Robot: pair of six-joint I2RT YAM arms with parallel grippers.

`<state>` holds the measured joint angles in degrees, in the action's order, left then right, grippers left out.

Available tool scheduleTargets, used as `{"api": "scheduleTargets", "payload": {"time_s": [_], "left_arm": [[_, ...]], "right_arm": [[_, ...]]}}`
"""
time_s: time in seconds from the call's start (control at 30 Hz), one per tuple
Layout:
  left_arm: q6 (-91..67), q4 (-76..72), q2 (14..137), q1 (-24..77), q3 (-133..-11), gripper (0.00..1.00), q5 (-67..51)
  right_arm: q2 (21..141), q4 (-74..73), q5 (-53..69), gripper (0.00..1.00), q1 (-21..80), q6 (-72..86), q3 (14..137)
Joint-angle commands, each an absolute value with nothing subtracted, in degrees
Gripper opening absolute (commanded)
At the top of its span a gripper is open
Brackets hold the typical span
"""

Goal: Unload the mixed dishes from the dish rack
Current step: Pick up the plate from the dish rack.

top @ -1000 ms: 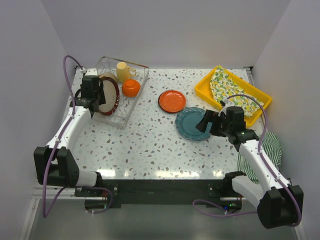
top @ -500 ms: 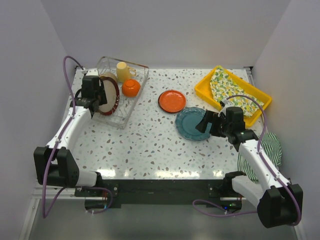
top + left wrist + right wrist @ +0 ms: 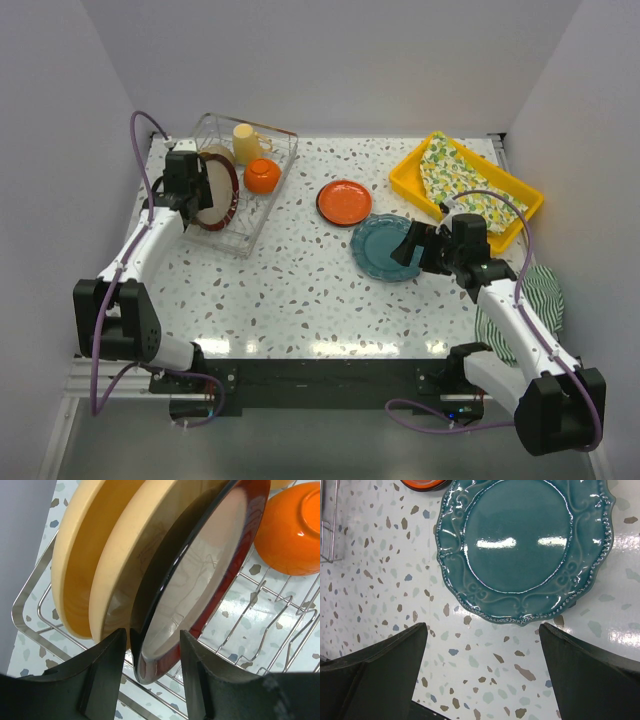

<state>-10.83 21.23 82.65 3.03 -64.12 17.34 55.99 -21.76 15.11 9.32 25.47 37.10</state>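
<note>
The dish rack point(image 3: 246, 236) stands at the back left and holds a cream mug point(image 3: 245, 143), an orange bowl point(image 3: 262, 176) and upright plates. In the left wrist view my left gripper point(image 3: 152, 680) is open, and its jaws straddle the lower rim of the dark brown plate with the cream face point(image 3: 200, 580). Two tan-yellow plates point(image 3: 75, 570) lean just behind it. An orange plate point(image 3: 344, 203) and a teal plate point(image 3: 380, 250) lie flat on the table. My right gripper point(image 3: 482, 680) hovers wide open just short of the teal plate's point(image 3: 520, 545) near edge, holding nothing.
A yellow tray point(image 3: 405, 180) with a lemon-print cloth sits at the back right. A green striped cloth point(image 3: 540, 300) lies by the right edge, under the right arm. The rack's zigzag wires point(image 3: 280, 620) run under the orange bowl point(image 3: 292, 530).
The left arm and its cable have shifted slightly at the rack. The plates and the right arm have not moved.
</note>
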Motion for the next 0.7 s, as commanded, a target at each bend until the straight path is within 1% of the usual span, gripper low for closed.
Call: {"api": "scheduleTargets", "payload": {"time_s": [0.0, 0.2, 0.23, 0.37, 0.4, 0.5, 0.6, 0.67], "left_arm": [[-9.2, 17.1, 83.6, 1.5, -64.2, 0.51, 15.7], [-8.0, 15.0, 85.3, 0.0, -63.5, 0.47, 11.9], [-7.7, 14.8, 85.3, 0.0, -63.5, 0.44, 11.3], [-7.3, 14.6, 85.2, 0.0, -63.3, 0.4, 8.5], [-7.3, 14.5, 85.2, 0.0, -63.2, 0.35, 8.2], [-6.9, 14.8, 84.3, 0.0, -63.4, 0.28, 6.7], [-6.5, 14.9, 83.3, 0.0, -63.9, 0.24, 5.8], [-6.1, 14.9, 82.2, 0.0, -64.5, 0.23, 4.6]], "right_arm": [[56.2, -19.8, 16.3, 0.98, 9.5, 25.0, 37.0], [56.2, -19.8, 16.7, 0.98, 9.5, 25.0, 36.5], [56.2, -19.9, 16.6, 0.98, 9.6, 25.0, 36.5], [56.3, -20.0, 16.8, 0.98, 9.5, 24.9, 36.6], [56.3, -20.0, 16.8, 0.98, 9.6, 24.9, 36.6], [56.5, -19.8, 16.9, 0.98, 9.6, 24.8, 36.7], [56.7, -19.9, 17.0, 0.98, 9.6, 24.8, 36.7], [56.9, -19.9, 17.1, 0.98, 9.5, 24.7, 36.7]]}}
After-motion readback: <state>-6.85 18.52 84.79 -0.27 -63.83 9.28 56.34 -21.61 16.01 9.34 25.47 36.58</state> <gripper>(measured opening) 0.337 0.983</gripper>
